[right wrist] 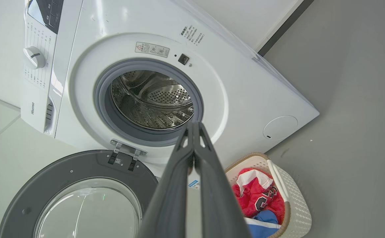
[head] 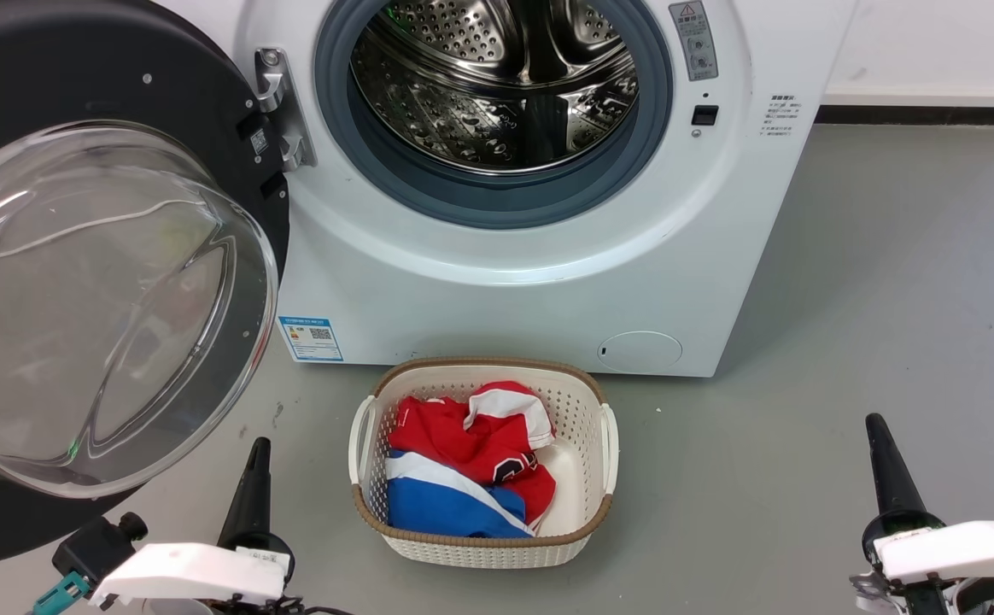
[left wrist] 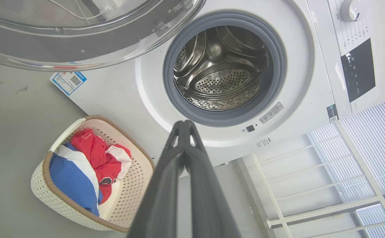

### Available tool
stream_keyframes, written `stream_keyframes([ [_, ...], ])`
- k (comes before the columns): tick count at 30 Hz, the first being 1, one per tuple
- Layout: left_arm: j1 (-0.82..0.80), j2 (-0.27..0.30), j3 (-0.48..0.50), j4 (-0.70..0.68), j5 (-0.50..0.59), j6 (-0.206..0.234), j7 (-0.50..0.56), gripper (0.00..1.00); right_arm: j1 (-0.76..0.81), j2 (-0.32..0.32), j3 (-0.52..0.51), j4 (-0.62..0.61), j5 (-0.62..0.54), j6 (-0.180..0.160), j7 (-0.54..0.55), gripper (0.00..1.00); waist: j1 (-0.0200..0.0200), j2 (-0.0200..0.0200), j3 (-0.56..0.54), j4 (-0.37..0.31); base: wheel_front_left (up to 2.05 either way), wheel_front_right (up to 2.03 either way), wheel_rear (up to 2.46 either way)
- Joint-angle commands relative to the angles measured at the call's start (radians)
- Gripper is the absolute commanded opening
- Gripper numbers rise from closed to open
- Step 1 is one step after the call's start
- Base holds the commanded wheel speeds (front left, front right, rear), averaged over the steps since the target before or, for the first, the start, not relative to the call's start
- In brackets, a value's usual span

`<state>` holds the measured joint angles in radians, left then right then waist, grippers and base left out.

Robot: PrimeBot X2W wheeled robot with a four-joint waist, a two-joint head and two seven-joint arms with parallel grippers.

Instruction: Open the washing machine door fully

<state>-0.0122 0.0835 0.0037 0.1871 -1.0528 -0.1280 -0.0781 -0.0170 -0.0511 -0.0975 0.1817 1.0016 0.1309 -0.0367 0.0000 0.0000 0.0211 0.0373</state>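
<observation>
With left gripper (head: 259, 444) and right gripper (head: 874, 420) closed and empty, nudge the door (head: 164, 77) wider using the left, avoiding the basket (head: 484, 363).

Washing machine door (head: 104, 282): clear, smooth, shiny glass bowl in a dark rim of dull sheen. Hinge (head: 279, 107): bright bare metal. Drum (head: 497, 94): polished perforated steel, mirror-like. Door seal (head: 480, 201): matt grey rubber. Cabinet (head: 531, 290): glossy white. Basket (head: 582, 427): white perforated plastic, brown woven-look rim. Clothes (head: 463, 444): soft cloth. Floor (head: 890, 299): matt grey.
</observation>
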Motion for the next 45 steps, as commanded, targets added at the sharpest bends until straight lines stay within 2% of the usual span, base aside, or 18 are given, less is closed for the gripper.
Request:
stream_keyframes([
  [1,-0.029,0.005,0.005,-0.005,-0.033,-0.003,0.009,0.00,-0.027,-0.002,-0.003,-0.004,0.034,0.000,0.008,0.00,0.0000,0.0000,0.000,-0.001,0.00,0.00,0.00],
  [45,-0.082,0.000,0.051,0.040,-0.444,-0.004,0.119,0.00,-0.079,-0.001,-0.013,0.045,0.455,0.000,0.114,0.00,0.0000,0.0000,-0.012,-0.025,0.00,0.00,0.00],
])
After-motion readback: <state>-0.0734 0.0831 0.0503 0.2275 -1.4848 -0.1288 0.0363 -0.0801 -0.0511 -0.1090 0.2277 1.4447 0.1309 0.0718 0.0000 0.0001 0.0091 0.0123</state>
